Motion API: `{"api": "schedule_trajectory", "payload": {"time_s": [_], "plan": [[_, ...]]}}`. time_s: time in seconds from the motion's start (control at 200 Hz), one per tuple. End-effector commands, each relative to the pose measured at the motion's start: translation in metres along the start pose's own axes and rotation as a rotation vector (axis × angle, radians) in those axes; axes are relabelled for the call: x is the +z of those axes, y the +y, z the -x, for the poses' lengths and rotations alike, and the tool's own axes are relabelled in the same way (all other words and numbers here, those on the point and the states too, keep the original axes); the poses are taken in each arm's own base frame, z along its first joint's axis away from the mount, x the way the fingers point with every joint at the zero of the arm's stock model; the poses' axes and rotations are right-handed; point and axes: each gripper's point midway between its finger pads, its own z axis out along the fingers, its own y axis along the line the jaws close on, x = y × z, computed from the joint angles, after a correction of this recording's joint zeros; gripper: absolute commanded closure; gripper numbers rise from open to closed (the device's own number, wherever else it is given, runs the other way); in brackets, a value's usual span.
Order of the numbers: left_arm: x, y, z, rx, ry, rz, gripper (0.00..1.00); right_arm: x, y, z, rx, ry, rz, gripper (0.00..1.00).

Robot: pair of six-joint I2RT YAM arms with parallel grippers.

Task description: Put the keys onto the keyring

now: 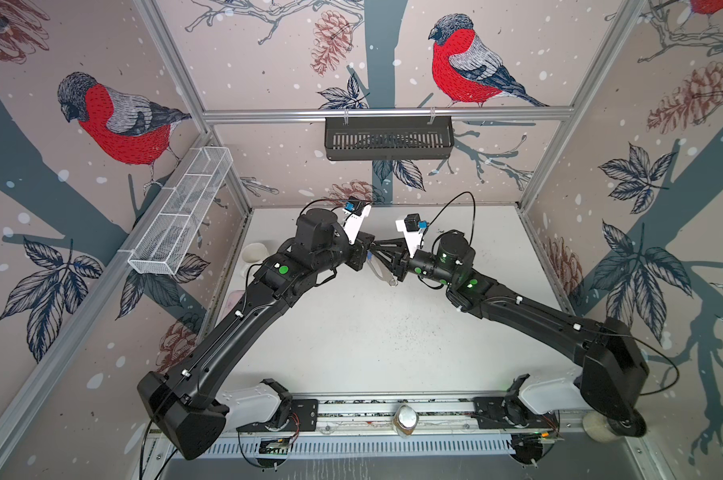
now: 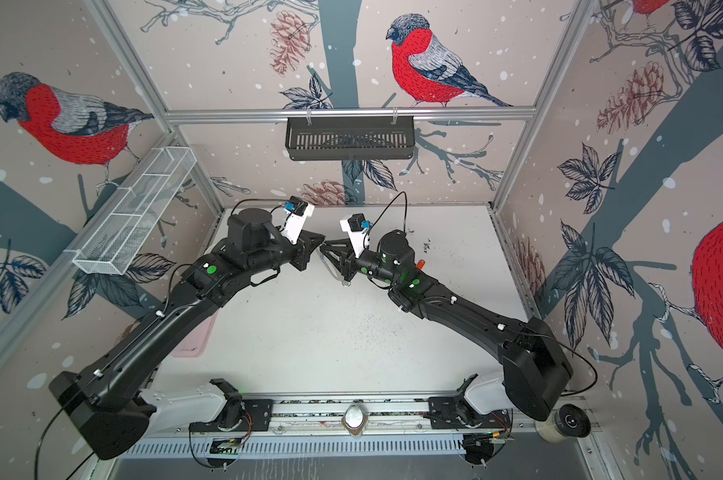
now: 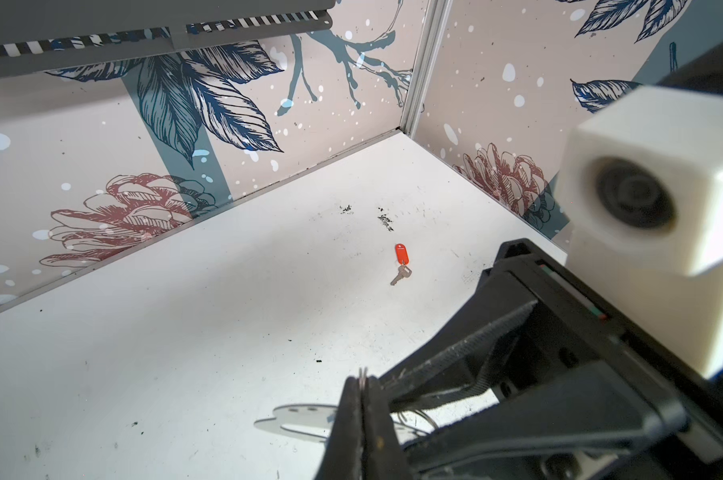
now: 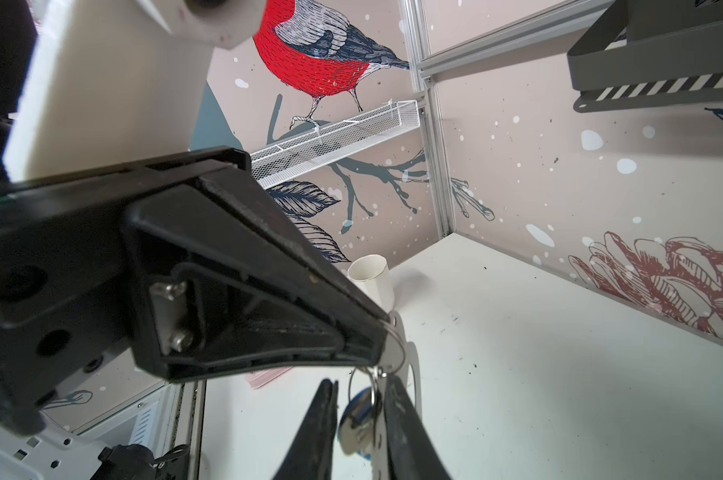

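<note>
A white paper cup stands on the white table, left of the middle in a top view. To its right, the black left gripper is up in the air at the middle of both top views. Its two fingers are squeezed tight together. They pinch a thin silver wire ring, which pokes out past the tips.

A flat pale grey keyring plate with little holes shows right by the left gripper's tip, near the lower edge of the left wrist view.

The black right gripper meets the left one tip to tip. Its fingers stand a little apart. A silver key with a blue plastic tag hangs in the gap between them. I cannot tell if the fingers squeeze it or only stand around it.

Further right, a red oval plastic tag lies flat on the table. A small silver key is joined to it. No gripper touches them. In a top view the red tag peeks out just beside the right arm.
</note>
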Motion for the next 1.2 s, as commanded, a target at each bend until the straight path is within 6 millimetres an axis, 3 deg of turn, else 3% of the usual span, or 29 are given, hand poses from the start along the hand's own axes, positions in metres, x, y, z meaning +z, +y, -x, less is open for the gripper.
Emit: {"api": "schedule_trajectory", "payload": {"time_s": [0.0,0.455,0.74,1.196], "plan": [[-0.003,0.001,0.005,-0.001,-0.019,0.013,1.00,-0.001,-0.002,0.001,-0.011,-0.007,-0.012,0.77],[-0.004,0.000,0.006,-0.002,-0.013,0.012,1.00,0.002,-0.012,-0.001,-0.012,0.011,-0.073,1.00],[-0.005,-0.002,-0.002,-0.004,0.044,0.010,1.00,0.005,-0.034,0.000,-0.020,0.040,-0.231,1.00],[-0.005,-0.008,-0.022,0.004,0.130,0.000,1.00,0.008,-0.053,0.001,0.007,0.064,-0.349,1.00]]}}
